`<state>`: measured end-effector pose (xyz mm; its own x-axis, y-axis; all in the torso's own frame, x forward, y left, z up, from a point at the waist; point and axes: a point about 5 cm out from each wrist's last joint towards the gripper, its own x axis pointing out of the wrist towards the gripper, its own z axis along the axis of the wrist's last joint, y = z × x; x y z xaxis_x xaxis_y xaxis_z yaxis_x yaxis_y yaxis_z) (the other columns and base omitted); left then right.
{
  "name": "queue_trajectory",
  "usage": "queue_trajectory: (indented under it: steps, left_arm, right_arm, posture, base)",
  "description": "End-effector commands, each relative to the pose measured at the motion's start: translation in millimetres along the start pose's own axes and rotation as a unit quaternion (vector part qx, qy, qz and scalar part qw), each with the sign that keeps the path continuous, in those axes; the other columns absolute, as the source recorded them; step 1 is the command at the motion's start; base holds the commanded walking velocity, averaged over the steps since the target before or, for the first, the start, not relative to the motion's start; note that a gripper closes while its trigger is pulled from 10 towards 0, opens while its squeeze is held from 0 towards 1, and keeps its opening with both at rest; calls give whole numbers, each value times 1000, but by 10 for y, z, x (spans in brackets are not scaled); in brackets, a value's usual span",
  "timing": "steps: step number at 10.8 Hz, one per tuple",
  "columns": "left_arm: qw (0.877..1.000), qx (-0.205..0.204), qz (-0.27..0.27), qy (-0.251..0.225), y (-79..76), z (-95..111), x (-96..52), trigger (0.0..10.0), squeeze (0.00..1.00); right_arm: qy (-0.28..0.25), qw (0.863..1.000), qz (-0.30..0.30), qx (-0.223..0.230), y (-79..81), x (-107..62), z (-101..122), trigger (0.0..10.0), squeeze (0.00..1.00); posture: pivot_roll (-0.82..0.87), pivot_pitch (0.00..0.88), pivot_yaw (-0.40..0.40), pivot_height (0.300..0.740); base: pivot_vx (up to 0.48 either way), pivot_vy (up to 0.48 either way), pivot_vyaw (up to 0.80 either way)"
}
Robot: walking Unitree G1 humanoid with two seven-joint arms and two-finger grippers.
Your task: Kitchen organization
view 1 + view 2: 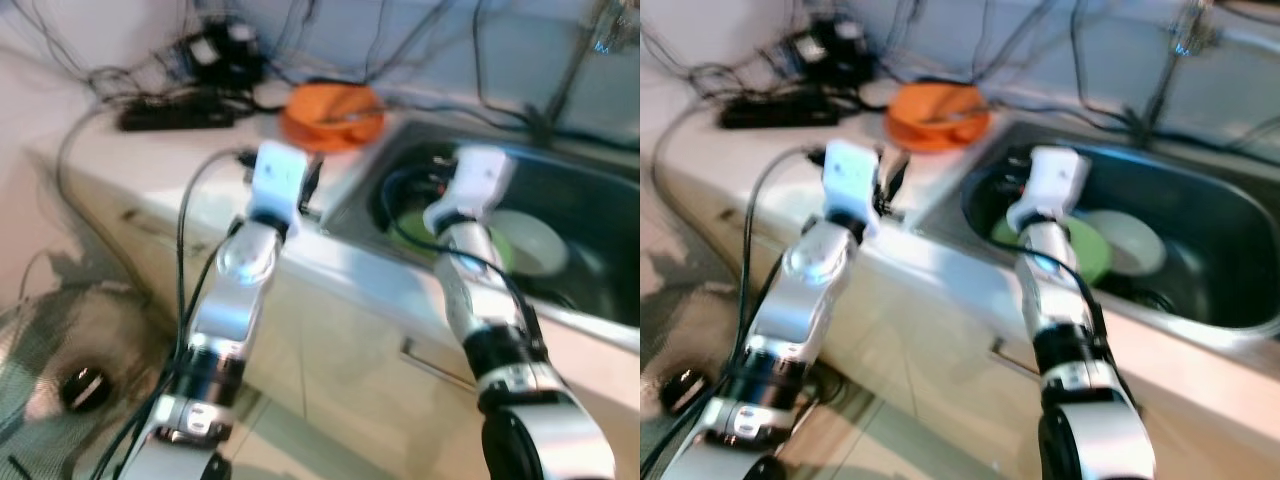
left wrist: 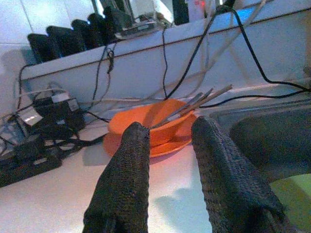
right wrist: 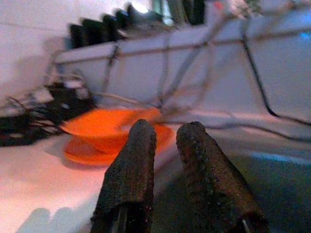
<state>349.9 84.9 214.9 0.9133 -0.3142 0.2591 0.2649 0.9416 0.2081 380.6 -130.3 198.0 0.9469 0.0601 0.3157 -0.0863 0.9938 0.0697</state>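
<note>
The orange bowl (image 2: 150, 121) on its plate (image 2: 167, 144) looks rigid and slick; grip the rim. Both grippers, left (image 2: 167, 145) and right (image 3: 167, 141), have fingers spread, empty.

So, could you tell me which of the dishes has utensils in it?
The orange bowl, standing on an orange plate on the counter left of the sink. Metal utensils lean out of it. The green plate and white plate lie in the sink without any.
</note>
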Motion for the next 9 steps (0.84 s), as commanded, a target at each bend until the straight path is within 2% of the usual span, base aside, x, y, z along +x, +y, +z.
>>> queue_trajectory:
  steps: [1, 3, 6, 8, 9]
  left_arm:
    - [1000, 4, 5, 14, 4, -74, -23, 10000, 0]
    - [1000, 6, 16, 8, 30, -145, -24, 10000, 0]
    - [999, 21, 44, 10, 145, -311, -142, 10000, 0]
    - [997, 24, 69, -12, 231, -331, -211, 10000, 0]
    - [995, 42, 79, -31, 277, -315, -266, 10000, 0]
  right_arm:
    - [-12, 1000, 0, -6, -20, 21, 53, 10000, 0]
    - [-22, 1000, 6, -10, 14, -42, 91, 10000, 0]
    - [-28, 999, 13, -17, -29, -207, -53, 10000, 0]
    - [-39, 999, 14, -30, -67, -331, -88, 10000, 0]
    - [-34, 999, 11, -39, -88, -407, -145, 10000, 0]
  posture:
    - [137, 2, 24, 740]
    - [132, 0, 27, 740]
    - [132, 0, 32, 740]
    - [123, 0, 37, 740]
    - [121, 0, 39, 740]
  base:
    - [0, 0, 0]
    - [0, 0, 0]
    - [0, 0, 0]
    - [0, 0, 0]
    - [0, 0, 0]
